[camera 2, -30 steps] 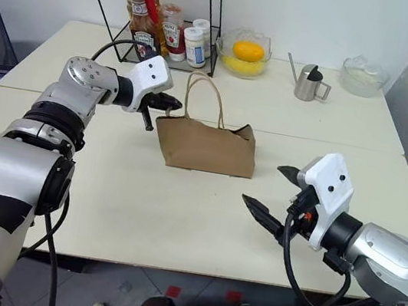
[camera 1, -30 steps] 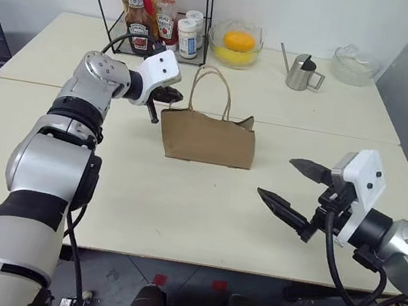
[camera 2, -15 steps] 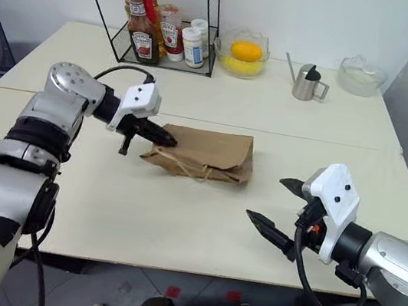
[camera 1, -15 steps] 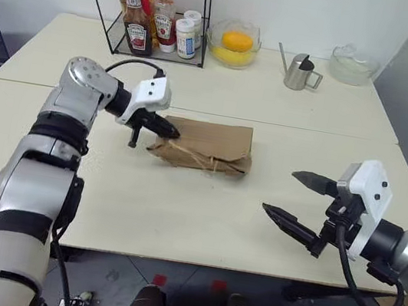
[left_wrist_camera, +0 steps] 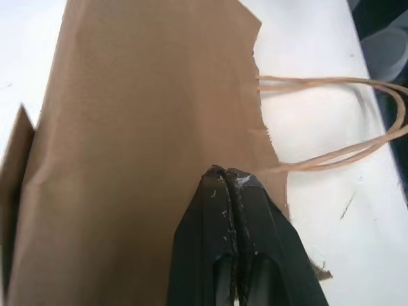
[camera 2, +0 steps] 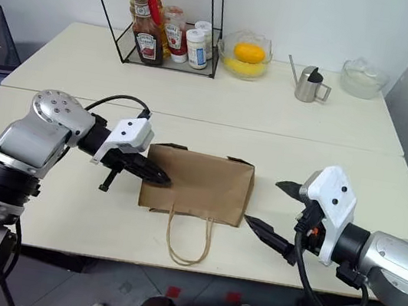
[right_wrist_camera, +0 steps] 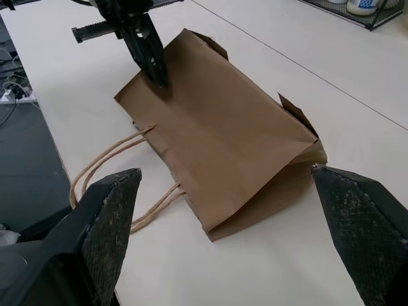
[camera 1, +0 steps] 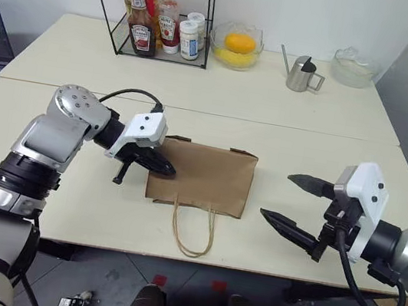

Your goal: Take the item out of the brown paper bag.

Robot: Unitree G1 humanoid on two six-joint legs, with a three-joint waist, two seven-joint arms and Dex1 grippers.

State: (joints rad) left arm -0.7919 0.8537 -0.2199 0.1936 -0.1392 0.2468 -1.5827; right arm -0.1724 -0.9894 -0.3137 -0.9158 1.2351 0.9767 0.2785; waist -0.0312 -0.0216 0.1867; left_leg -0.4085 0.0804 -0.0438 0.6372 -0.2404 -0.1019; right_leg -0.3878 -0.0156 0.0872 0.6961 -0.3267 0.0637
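The brown paper bag [camera 1: 204, 176] lies flat on the table near its front edge. Its mouth faces the front, and its cord handles [camera 1: 191, 232] reach to the table's edge. My left gripper [camera 1: 166, 169] is shut, its tips over the left part of the bag's upper face. I cannot tell whether it pinches any paper. My right gripper [camera 1: 277, 194] is open just to the right of the bag, apart from it, with nothing between its fingers. The item is hidden.
At the back of the table stand a wire rack [camera 1: 160, 14] with sauce and oil bottles, a glass bowl with an orange [camera 1: 238, 46], a metal pitcher [camera 1: 302, 73] and another glass bowl [camera 1: 354, 66].
The bag went from standing upright to lying flat. It came toward the table's front edge together with my left gripper, and its handles now point forward. My right gripper stayed in place.
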